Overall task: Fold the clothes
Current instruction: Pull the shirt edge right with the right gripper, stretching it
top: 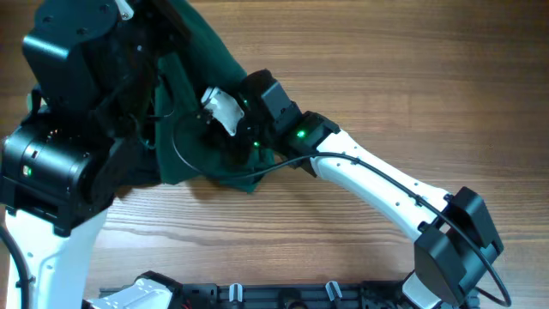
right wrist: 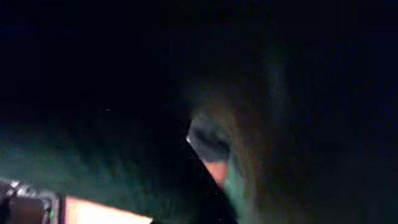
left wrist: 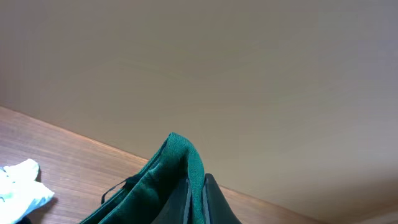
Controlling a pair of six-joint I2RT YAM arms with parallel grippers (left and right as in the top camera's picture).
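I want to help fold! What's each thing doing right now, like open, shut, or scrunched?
green garment, bunched, one part lifted.
left gripper, shut on green garment.
right gripper, shut, buried in green folds; grip hidden.
white cloth, crumpled, not held.

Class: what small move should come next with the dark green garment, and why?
Probably draw the right gripper away from the left gripper to spread the green garment: both look shut on it, and it lies bunched between them.
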